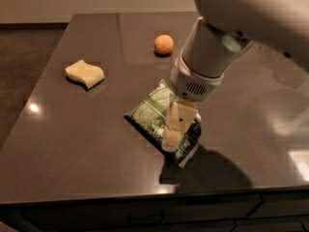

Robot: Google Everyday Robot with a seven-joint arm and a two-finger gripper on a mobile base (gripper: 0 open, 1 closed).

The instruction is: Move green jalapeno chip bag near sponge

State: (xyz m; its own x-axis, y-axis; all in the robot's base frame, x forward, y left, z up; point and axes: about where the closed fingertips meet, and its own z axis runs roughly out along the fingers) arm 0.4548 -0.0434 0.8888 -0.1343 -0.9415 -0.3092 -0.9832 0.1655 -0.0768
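The green jalapeno chip bag point(150, 113) lies crumpled on the dark table point(87, 149), near its front middle. The pale yellow sponge point(85, 73) lies flat at the table's left, well apart from the bag. My gripper point(173, 136) hangs from the white arm and is directly over the right end of the bag, low and close to it. It hides part of the bag. Whether it touches the bag does not show.
A small orange ball point(163, 44) sits at the back middle of the table. The white arm point(217, 47) fills the upper right. The table's front edge point(145, 193) runs just below the bag.
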